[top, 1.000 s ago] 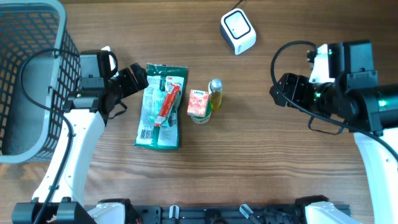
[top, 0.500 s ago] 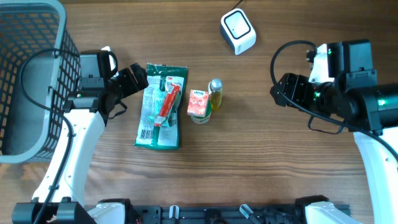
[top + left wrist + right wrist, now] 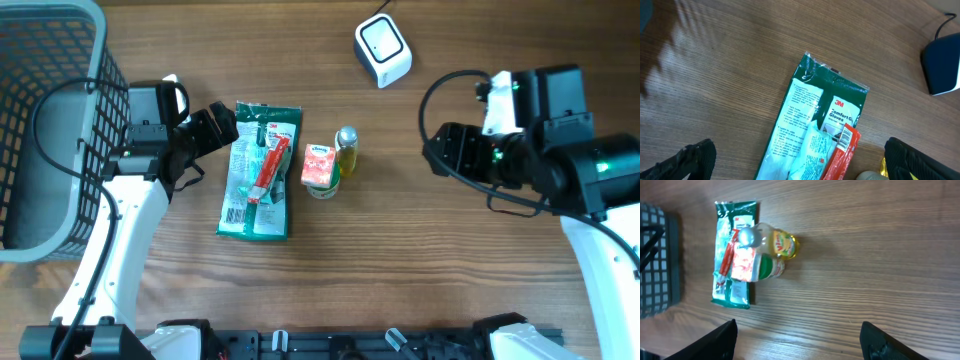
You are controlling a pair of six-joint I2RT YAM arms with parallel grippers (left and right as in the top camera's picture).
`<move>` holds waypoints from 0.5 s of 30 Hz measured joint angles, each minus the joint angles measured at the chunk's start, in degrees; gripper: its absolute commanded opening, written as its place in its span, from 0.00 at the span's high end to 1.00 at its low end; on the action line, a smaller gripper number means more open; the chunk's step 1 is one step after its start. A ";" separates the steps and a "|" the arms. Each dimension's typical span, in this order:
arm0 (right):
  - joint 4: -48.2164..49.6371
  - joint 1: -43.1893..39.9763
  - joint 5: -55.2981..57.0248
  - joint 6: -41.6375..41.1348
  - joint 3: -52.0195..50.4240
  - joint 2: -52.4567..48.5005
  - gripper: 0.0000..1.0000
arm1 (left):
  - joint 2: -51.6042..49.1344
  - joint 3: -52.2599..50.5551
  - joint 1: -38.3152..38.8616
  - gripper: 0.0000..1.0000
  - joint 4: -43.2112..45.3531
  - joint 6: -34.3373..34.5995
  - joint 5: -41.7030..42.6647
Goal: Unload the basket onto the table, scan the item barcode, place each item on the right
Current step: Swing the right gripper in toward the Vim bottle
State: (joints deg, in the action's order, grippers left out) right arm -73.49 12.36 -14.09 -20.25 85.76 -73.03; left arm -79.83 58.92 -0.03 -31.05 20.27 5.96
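1. Well, the left claw (image 3: 216,126) stands spread fully wide over the counter (image 3: 400,250), gripping nothing; it hovers just beside the top corner of the green glove packet (image 3: 258,185).
2. The right claw (image 3: 446,150) is also well open and empty, off to the right, well apart from the goods.
3. The packet lies flat; a small red-and-white carton (image 3: 320,167) and a little yellow bottle (image 3: 346,150) stand touching each other just beside it.
4. The white scanner (image 3: 383,48) sits at the far edge, apart from them all.
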 measured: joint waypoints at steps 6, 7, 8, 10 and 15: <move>3.04 6.97 1.09 -1.29 0.00 -2.91 0.21 | 0.00 0.00 0.00 0.00 0.00 0.00 0.00; 3.72 8.37 1.79 -1.88 0.00 -4.04 0.20 | 0.00 0.00 0.00 0.00 0.00 0.00 0.00; 4.04 9.44 2.58 -2.56 0.00 -5.05 0.20 | 0.00 0.00 0.00 0.00 0.00 0.00 0.00; 4.94 12.11 5.66 -4.22 0.00 -7.98 0.18 | 0.00 0.00 0.00 0.00 0.00 0.00 0.00; 10.16 14.23 9.18 -5.73 0.00 -14.12 0.17 | 0.00 0.00 0.00 0.00 0.00 -0.02 0.00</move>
State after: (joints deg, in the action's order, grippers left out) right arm -63.33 26.59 -4.91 -25.98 85.76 -87.15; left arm -79.83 58.92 -0.03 -31.05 20.25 5.96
